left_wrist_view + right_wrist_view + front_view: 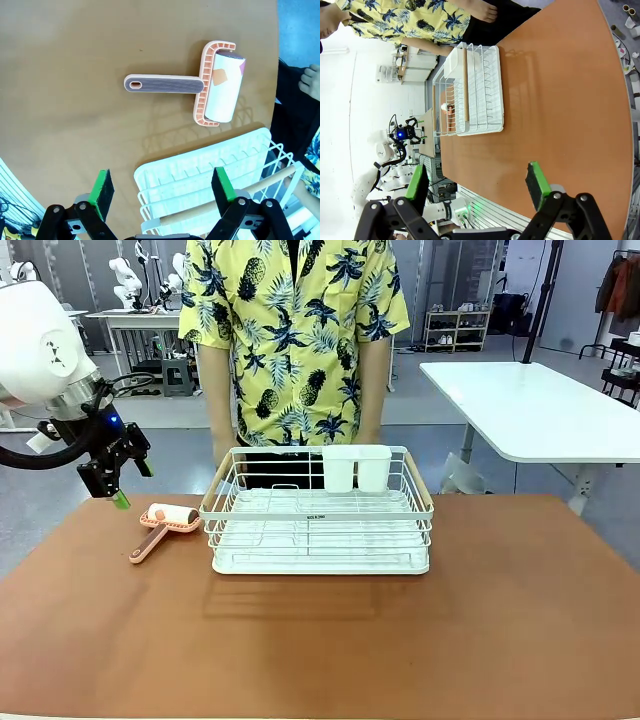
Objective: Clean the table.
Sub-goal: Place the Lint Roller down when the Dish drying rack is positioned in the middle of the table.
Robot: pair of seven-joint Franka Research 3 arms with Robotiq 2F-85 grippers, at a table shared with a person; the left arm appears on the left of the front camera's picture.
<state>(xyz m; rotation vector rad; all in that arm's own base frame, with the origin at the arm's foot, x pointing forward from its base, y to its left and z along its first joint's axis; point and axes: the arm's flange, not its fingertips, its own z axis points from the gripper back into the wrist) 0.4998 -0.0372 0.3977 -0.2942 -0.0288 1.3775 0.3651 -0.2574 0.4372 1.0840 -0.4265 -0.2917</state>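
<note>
You are at the very start, by the look of it: the lint roller [165, 523] lies untouched on the table [420, 640], left of centre in the front view, just beside the dish rack [318, 515]. Your left gripper [112, 480] hangs above it at the left edge, jaws spread wide with nothing between them. Your right gripper [477, 185], at the bottom of its own view, is likewise spread and empty. Picking up the roller and all the wiping remain.
</note>
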